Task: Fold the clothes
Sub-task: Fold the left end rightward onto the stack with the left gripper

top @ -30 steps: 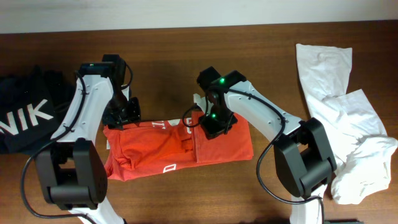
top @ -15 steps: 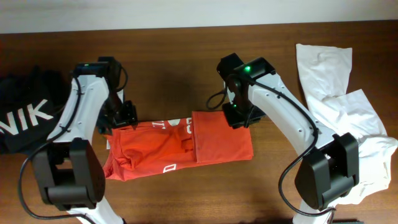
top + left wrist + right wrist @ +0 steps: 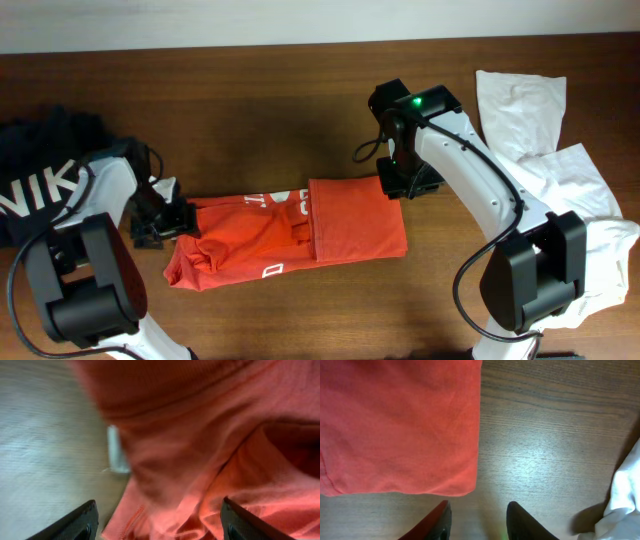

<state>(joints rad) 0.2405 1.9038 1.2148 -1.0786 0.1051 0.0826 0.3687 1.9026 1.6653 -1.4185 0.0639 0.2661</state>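
In the middle of the table (image 3: 270,110), the orange-red shirt (image 3: 290,235) lies in a loose oblong. Its right part is folded flat and its left end is bunched in wrinkles. The left gripper (image 3: 160,522) sits low at that bunched end with its fingers spread wide over the cloth, pinching nothing, and a small white tag (image 3: 116,450) shows at the shirt's edge. The right gripper (image 3: 477,520) hangs over bare wood just past the shirt's far right corner, its fingers parted and empty. A heap of white shirts (image 3: 550,200) lies right of it, partly behind the right arm. A navy shirt (image 3: 40,190) lies at the far left, reading "NIK" in white. The orange-red shirt's white print is folded and unreadable.
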